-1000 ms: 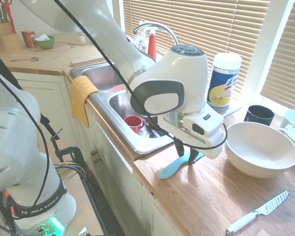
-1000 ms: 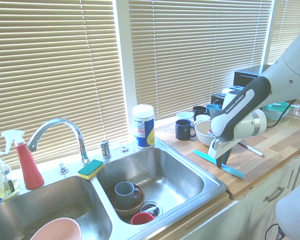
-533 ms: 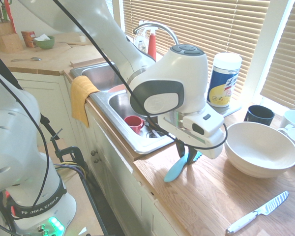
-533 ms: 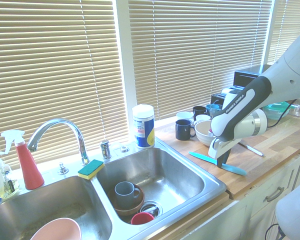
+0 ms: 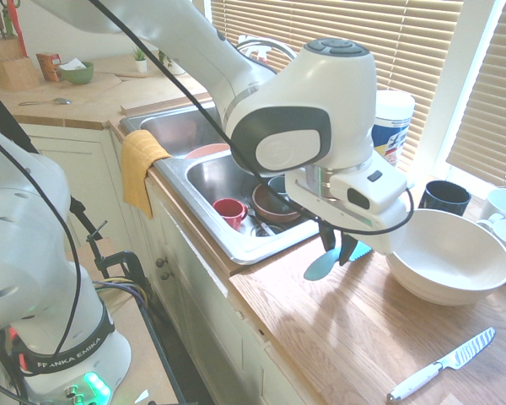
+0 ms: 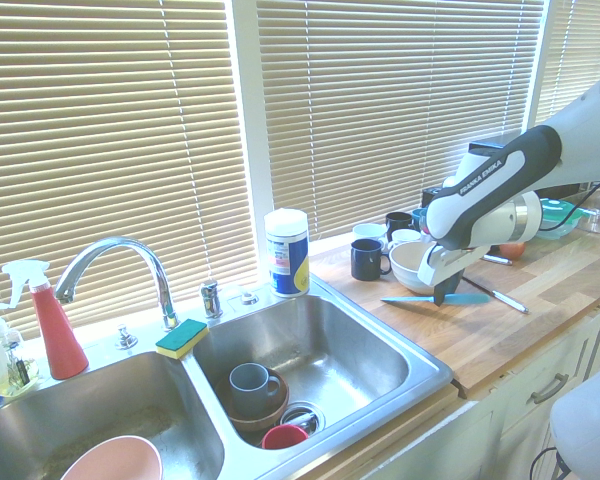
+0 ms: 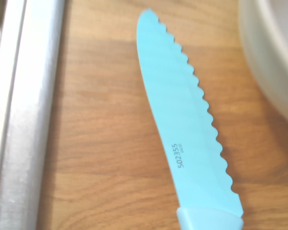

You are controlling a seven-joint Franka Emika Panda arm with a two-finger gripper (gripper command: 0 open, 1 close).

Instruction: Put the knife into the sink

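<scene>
The jaws (image 6: 441,297) are clamped on the knife (image 6: 435,298), which hangs roughly level above the wooden surface (image 5: 363,337), between the sink (image 6: 330,360) and the white bowl (image 5: 447,253). The narrow grip could let the long blade pivot or slip, or clip the bowl or sink rim on the way across. The contact point is hidden behind the fingers, and the sink holds cups that crowd the landing.

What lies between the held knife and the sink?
Only bare wooden counter separates the knife, in the gripper, from the sink rim; the second exterior view shows it.
</scene>
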